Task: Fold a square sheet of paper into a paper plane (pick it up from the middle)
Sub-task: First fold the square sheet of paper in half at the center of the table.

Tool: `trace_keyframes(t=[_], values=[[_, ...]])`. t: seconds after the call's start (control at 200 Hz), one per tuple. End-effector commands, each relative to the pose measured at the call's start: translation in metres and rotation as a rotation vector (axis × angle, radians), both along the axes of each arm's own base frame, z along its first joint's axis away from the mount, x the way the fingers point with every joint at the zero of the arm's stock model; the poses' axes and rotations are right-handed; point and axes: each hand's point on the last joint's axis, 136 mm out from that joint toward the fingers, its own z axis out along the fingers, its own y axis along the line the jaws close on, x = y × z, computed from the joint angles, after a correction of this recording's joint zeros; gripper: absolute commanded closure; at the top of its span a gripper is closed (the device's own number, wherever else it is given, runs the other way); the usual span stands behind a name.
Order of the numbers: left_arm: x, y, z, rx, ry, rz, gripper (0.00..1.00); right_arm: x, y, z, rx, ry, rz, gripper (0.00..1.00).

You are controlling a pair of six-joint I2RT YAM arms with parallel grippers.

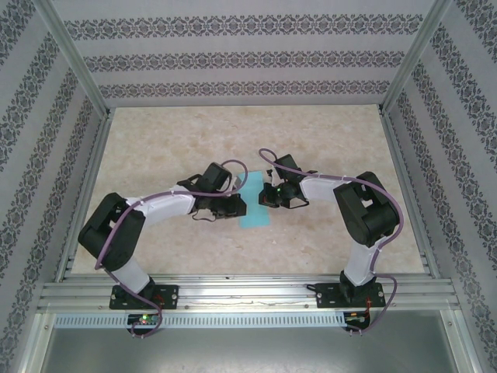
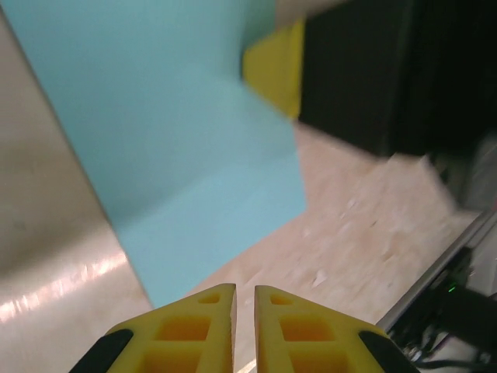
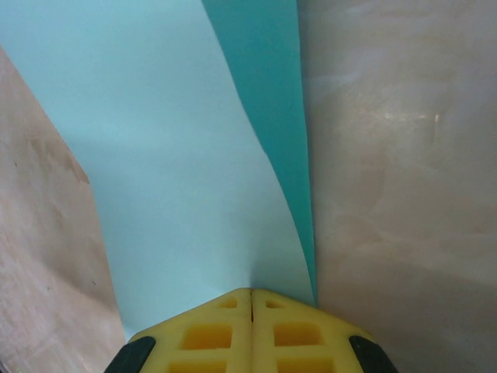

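Observation:
The turquoise-blue sheet of paper (image 1: 255, 207) lies mid-table between the two grippers. My right gripper (image 1: 269, 199) is shut on the sheet's right edge. From the pinch the pale sheet (image 3: 171, 148) rises and curls, and a darker teal strip (image 3: 272, 93) shows along its right side. My left gripper (image 1: 236, 205) sits just left of the paper. Its yellow fingertips (image 2: 245, 289) stand a narrow gap apart with bare table between them, just short of the sheet (image 2: 171, 132). In the left wrist view a yellow finger (image 2: 276, 70) of the right gripper touches the sheet's far side.
The beige tabletop (image 1: 171, 140) is ringed by patterned walls (image 1: 233, 58) and aluminium posts. A metal rail (image 1: 248, 291) carrying both arm bases runs along the near edge. Purple cables (image 1: 233, 167) loop over the arms.

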Motion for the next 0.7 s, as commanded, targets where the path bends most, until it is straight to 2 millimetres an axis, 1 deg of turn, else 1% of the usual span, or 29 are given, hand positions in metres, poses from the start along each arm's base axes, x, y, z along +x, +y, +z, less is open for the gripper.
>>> trace_keyframes(t=[0.0,0.045,0.055,0.125,0.195,0.24,0.365,0.42,0.47,0.57,0.639,0.694], values=[[0.042,0.002,0.007,-0.077,-0.017,0.085,0.84,-0.019,-0.023,-0.024,-0.125,0.08,-0.022,1.0],[0.056,0.005,0.004,-0.064,-0.029,0.098,0.85,-0.019,-0.022,-0.023,-0.121,0.077,-0.027,1.0],[0.06,0.004,0.007,-0.064,-0.04,0.099,0.85,-0.019,-0.022,-0.023,-0.12,0.076,-0.026,1.0],[0.075,0.004,0.003,-0.064,-0.042,0.102,0.85,-0.018,-0.021,-0.021,-0.116,0.074,-0.021,1.0],[0.083,0.0,0.002,-0.074,-0.044,0.09,0.85,-0.019,-0.022,-0.021,-0.122,0.075,-0.016,1.0],[0.089,0.001,-0.002,-0.062,-0.054,0.092,0.85,-0.02,-0.022,-0.021,-0.124,0.075,-0.017,1.0],[0.101,0.006,-0.018,-0.042,-0.048,0.112,0.85,-0.018,-0.021,-0.018,-0.119,0.069,-0.018,1.0],[0.103,0.007,-0.026,-0.049,-0.04,0.12,0.85,-0.018,-0.021,-0.019,-0.121,0.07,-0.018,1.0],[0.101,0.011,-0.037,-0.026,-0.016,0.125,0.85,-0.018,-0.021,-0.02,-0.12,0.074,-0.018,1.0],[0.091,0.018,-0.058,0.003,0.014,0.129,0.85,-0.019,-0.021,-0.021,-0.12,0.077,-0.018,1.0],[0.084,0.026,-0.077,0.049,0.043,0.135,0.85,-0.02,-0.021,-0.022,-0.123,0.076,-0.021,1.0],[0.08,0.031,-0.087,0.073,0.059,0.141,0.85,-0.019,-0.021,-0.022,-0.123,0.077,-0.021,1.0]])
